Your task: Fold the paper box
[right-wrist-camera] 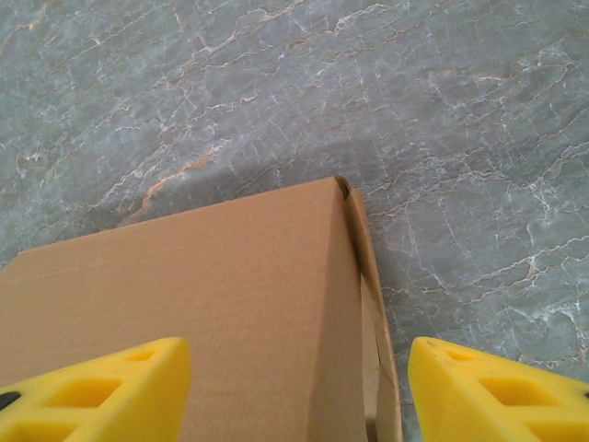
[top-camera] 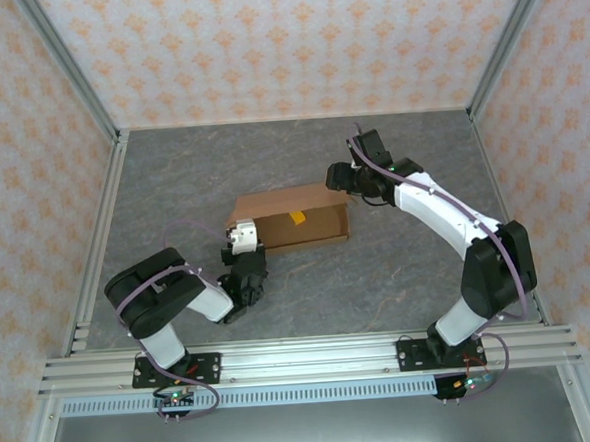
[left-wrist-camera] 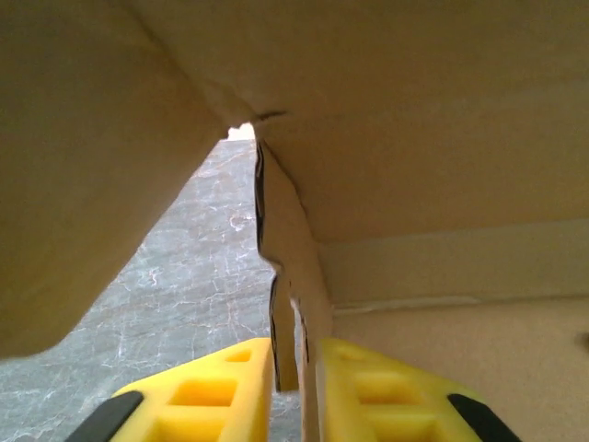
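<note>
The paper box [top-camera: 290,216] is brown cardboard, half folded, lying mid-table with its lid panel raised. My left gripper [top-camera: 241,239] is at the box's left end. In the left wrist view its yellow fingers [left-wrist-camera: 221,391] sit close on either side of a thin double side flap [left-wrist-camera: 293,304], with the box's inner walls [left-wrist-camera: 414,138] arching overhead. My right gripper [top-camera: 340,178] hovers at the box's far right corner. In the right wrist view it [right-wrist-camera: 299,396] stands open, its fingers wide apart on either side of the lid panel [right-wrist-camera: 212,295] and not touching it.
A small orange-yellow mark [top-camera: 297,218] sits on the box. The grey marbled table [top-camera: 408,274] is bounded by metal posts and patterned walls on three sides. An aluminium rail [top-camera: 313,358] runs along the near edge by the arm bases.
</note>
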